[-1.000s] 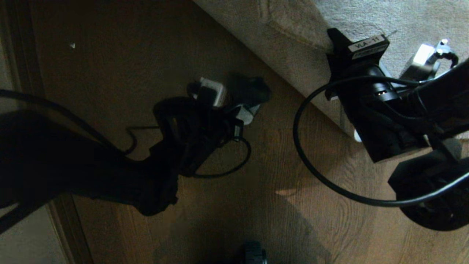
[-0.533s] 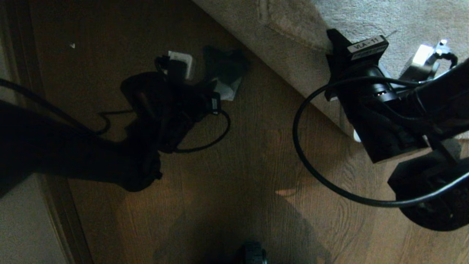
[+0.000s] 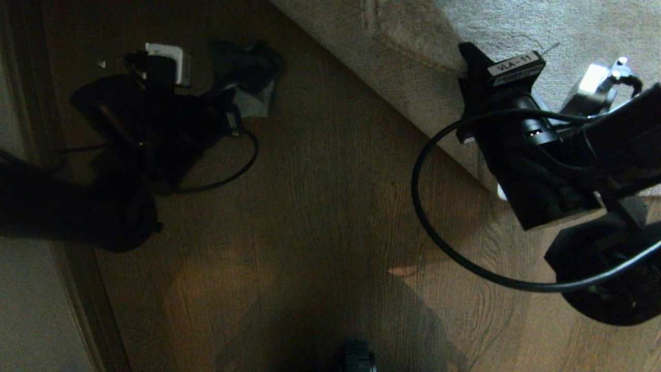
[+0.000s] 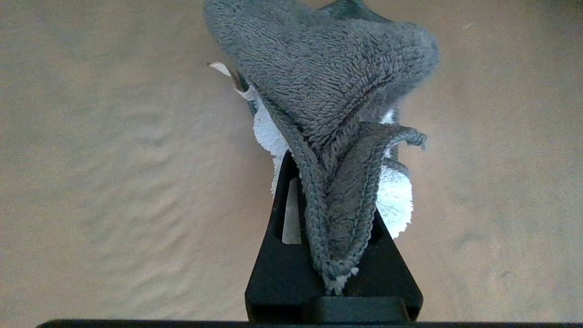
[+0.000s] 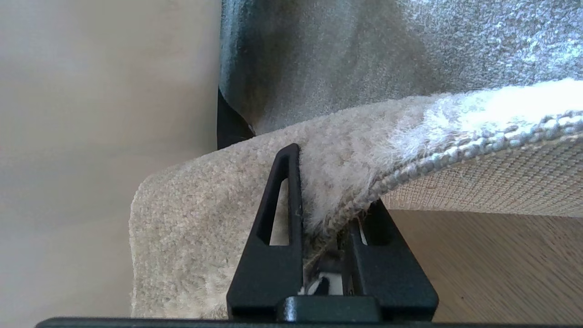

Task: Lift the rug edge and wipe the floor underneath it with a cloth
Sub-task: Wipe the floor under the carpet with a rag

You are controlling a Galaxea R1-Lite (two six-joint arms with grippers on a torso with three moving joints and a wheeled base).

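Observation:
My left gripper is shut on the cloth, a grey and white rag that bunches out past the fingertips. It is low over the brown plank floor at the far left, well away from the rug. My right gripper is shut on the rug edge and holds it raised. The woven pale backing shows, with bare floor below it.
The grey-beige rug fills the far right. A dark strip and a pale surface run along the left. My right arm's cable loops over the floor. A dark part of my base is at the near edge.
My left arm has swept the cloth to the left and farther away over the floor, away from the rug. The right gripper has kept still, holding the rug edge.

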